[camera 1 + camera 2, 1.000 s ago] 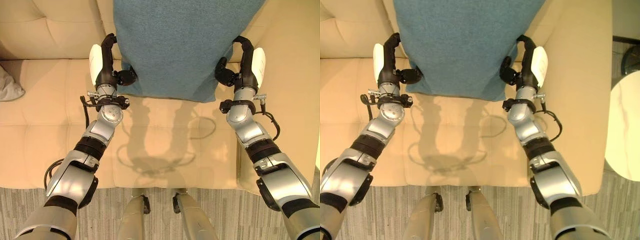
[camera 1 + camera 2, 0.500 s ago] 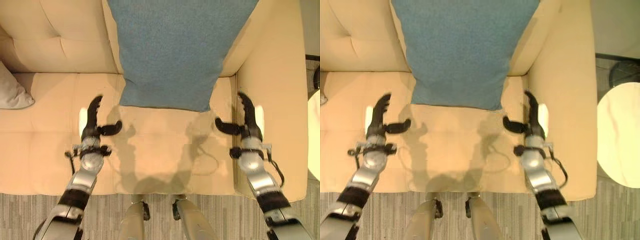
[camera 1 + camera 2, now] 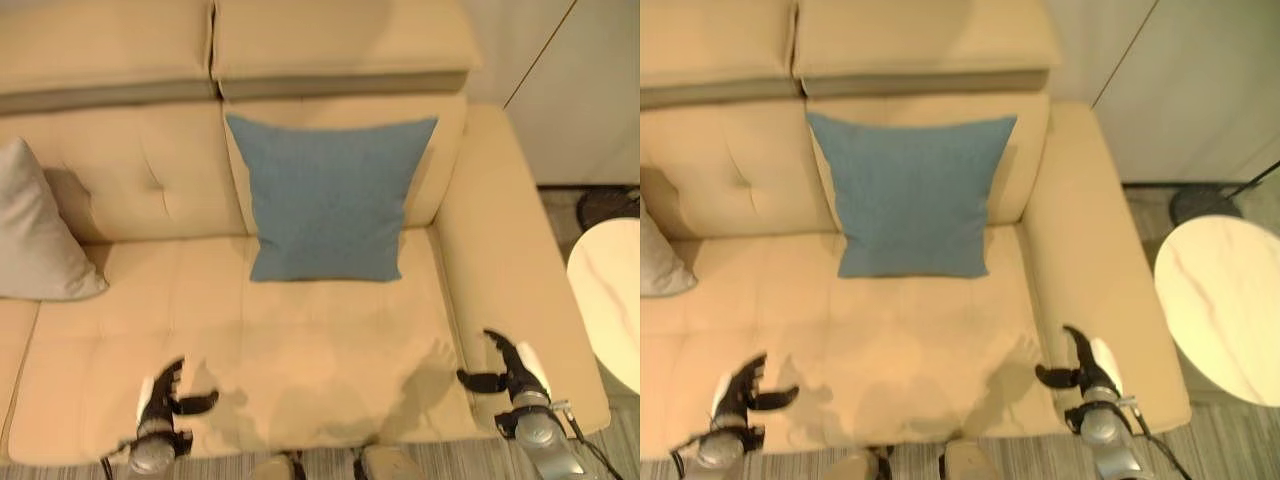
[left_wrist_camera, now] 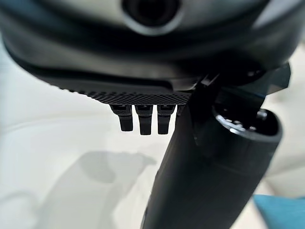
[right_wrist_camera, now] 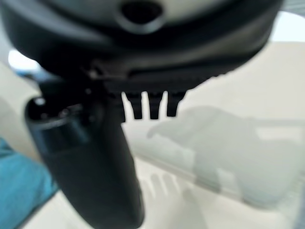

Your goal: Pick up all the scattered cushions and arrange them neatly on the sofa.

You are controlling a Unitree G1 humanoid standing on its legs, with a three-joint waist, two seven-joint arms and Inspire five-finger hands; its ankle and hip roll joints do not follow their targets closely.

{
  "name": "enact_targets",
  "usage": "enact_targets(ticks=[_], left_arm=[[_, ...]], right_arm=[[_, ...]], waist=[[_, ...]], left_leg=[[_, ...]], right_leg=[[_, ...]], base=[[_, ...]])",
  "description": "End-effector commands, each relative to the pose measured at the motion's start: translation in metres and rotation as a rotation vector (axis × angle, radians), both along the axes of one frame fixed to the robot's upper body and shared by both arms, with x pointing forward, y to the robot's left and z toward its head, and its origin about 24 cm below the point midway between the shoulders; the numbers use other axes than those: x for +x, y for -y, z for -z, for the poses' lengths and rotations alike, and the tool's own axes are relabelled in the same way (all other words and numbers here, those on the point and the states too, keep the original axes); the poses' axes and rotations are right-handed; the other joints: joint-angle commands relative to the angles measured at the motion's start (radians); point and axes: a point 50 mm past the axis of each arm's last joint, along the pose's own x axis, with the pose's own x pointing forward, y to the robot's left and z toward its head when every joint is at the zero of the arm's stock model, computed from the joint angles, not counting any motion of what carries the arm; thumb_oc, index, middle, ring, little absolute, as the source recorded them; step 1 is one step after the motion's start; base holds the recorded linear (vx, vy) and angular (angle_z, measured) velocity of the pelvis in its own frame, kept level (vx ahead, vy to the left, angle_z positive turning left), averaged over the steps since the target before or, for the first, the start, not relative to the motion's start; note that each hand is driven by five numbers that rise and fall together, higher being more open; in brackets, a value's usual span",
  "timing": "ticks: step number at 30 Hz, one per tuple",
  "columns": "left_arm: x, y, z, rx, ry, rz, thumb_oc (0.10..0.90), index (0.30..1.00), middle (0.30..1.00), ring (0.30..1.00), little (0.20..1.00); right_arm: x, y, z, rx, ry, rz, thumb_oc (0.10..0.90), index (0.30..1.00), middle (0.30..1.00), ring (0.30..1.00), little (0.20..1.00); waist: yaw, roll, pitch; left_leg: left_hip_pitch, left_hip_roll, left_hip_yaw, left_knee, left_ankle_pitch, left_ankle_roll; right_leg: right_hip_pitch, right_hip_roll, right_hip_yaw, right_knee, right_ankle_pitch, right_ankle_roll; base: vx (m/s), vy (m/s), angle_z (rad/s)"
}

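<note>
We see the blue cushion propped upright against the sofa backrest. Our left hand and right hand hover empty, fingers relaxed; the grey cushion lies nearer our left

From our head we look steeply down through two eyes set slightly apart, both taking in the beige sofa and blue cushion, while our wrist cameras peer along each hand from very close above the seat.
</note>
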Motion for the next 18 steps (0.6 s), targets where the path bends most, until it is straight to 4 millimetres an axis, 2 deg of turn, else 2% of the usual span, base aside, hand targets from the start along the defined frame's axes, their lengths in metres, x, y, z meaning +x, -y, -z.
enact_targets(ticks=[1,4,5,6,7,10,12,14,16,18], left_arm=[[-0.015,-0.004,0.009,0.024,-0.085,0.046,0.800,0.900,0.900,0.900,0.900],[-0.037,0.007,0.027,-0.010,-0.204,0.052,0.800,0.900,0.900,0.900,0.900],[-0.042,0.011,0.031,-0.015,-0.240,0.066,0.800,0.900,0.900,0.900,0.900],[-0.042,0.011,0.031,-0.015,-0.239,0.066,0.800,0.900,0.900,0.900,0.900],[-0.049,0.014,0.036,-0.023,-0.284,0.077,0.800,0.900,0.900,0.900,0.900],[-0.042,0.015,0.037,-0.015,-0.290,0.094,0.800,0.900,0.900,0.900,0.900],[-0.032,0.015,0.035,-0.005,-0.279,0.117,0.800,0.900,0.900,0.900,0.900],[-0.014,0.014,0.031,0.010,-0.255,0.130,0.800,0.900,0.900,0.900,0.900],[-0.009,0.015,0.030,0.011,-0.246,0.140,0.800,0.900,0.900,0.900,0.900],[0.002,0.014,0.027,0.020,-0.234,0.146,0.800,0.900,0.900,0.900,0.900]], right_arm=[[-0.016,-0.003,0.013,0.006,-0.043,-0.003,0.800,0.900,0.900,0.900,0.900],[-0.034,-0.010,0.032,0.035,-0.129,0.023,0.800,0.900,0.900,0.900,0.900],[-0.041,-0.014,0.041,0.059,-0.165,0.043,0.800,0.900,0.900,0.900,0.900],[-0.041,-0.014,0.041,0.059,-0.164,0.043,0.800,0.900,0.900,0.900,0.900],[-0.050,-0.019,0.051,0.086,-0.214,0.071,0.800,0.900,0.900,0.900,0.900],[-0.055,-0.031,0.064,0.122,-0.277,0.090,0.800,0.900,0.900,0.900,0.900],[-0.059,-0.035,0.071,0.137,-0.310,0.116,0.800,0.900,0.900,0.900,0.900],[-0.069,-0.038,0.078,0.151,-0.367,0.148,0.800,0.900,0.900,0.900,0.900],[-0.071,-0.038,0.080,0.153,-0.380,0.158,0.800,0.900,0.900,0.900,0.900],[-0.079,-0.040,0.085,0.153,-0.432,0.167,0.800,0.900,0.900,0.900,0.900]], waist=[[-0.010,-0.038,-0.135],[-0.014,-0.041,-0.138],[-0.016,-0.042,-0.136],[-0.015,-0.043,-0.135],[-0.019,-0.045,-0.125],[-0.021,-0.046,-0.081],[-0.016,-0.037,-0.064],[-0.015,-0.032,-0.060],[-0.010,-0.028,-0.067],[0.007,-0.025,-0.092]], left_leg=[[0.073,-0.054,0.034,0.007,-0.128,0.002],[0.097,-0.060,0.038,0.007,-0.139,0.013],[0.102,-0.062,0.037,0.007,-0.139,0.017],[0.103,-0.062,0.038,0.007,-0.139,0.017],[0.100,-0.062,0.034,0.007,-0.139,0.022],[0.084,-0.051,0.032,0.007,-0.124,0.026],[0.073,-0.037,0.023,0.007,-0.107,0.027],[0.063,-0.035,0.008,0.007,-0.090,0.029],[0.055,-0.031,0.008,0.007,-0.086,0.029],[0.023,-0.026,0.010,0.007,-0.074,0.029]], right_leg=[[0.014,-0.038,-0.014,0.039,-0.104,0.080],[0.028,-0.036,0.006,0.057,-0.110,0.084],[0.026,-0.035,0.010,0.072,-0.113,0.086],[0.026,-0.035,0.011,0.073,-0.113,0.086],[0.007,-0.029,0.022,0.128,-0.117,0.091],[-0.071,-0.008,0.026,0.262,-0.128,0.109],[-0.085,-0.004,0.017,0.338,-0.168,0.107],[-0.058,-0.006,0.036,0.429,-0.210,0.087],[-0.045,-0.007,0.045,0.450,-0.216,0.080],[0.025,-0.024,0.067,0.503,-0.225,0.072]], base=[[0.02,0.095,-0.07],[-0.02,0.110,-0.19],[-0.02,0.078,-0.21],[-0.09,0.096,-0.12],[-0.15,0.094,-0.12],[-0.24,0.085,-0.27],[-0.22,0.054,-0.33],[-0.18,0.053,0.05],[-0.11,0.011,0.16],[-0.21,-0.049,0.34]])
